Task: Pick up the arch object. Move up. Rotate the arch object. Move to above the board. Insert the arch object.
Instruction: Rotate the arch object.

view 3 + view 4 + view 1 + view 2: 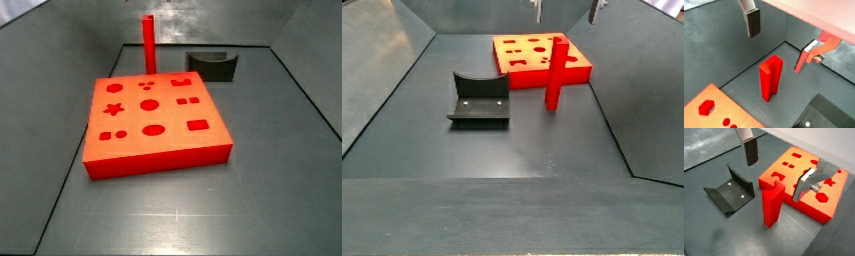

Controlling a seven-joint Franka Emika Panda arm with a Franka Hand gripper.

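Observation:
My gripper (pixel 774 182) is open and empty, high above the floor; its two fingers hang at the upper edge of a side view (pixel 565 12). In both wrist views a thin red upright rod (pixel 769 80) stands on the floor below the gap between the fingers (pixel 753 25). The board (pixel 814 213), a thick red-orange slab with shaped recesses, lies right beside the rod. It also shows in both side views (pixel 174 115) (pixel 583 70) and at a corner of a wrist view (pixel 714 95). The arch object is the red rod.
The fixture (pixel 729 195), a dark L-shaped bracket, stands on the floor across the rod from the board; it also shows in a side view (pixel 480 102). The rod (pixel 148 45) rises above the board's far edge. Grey walls enclose the floor.

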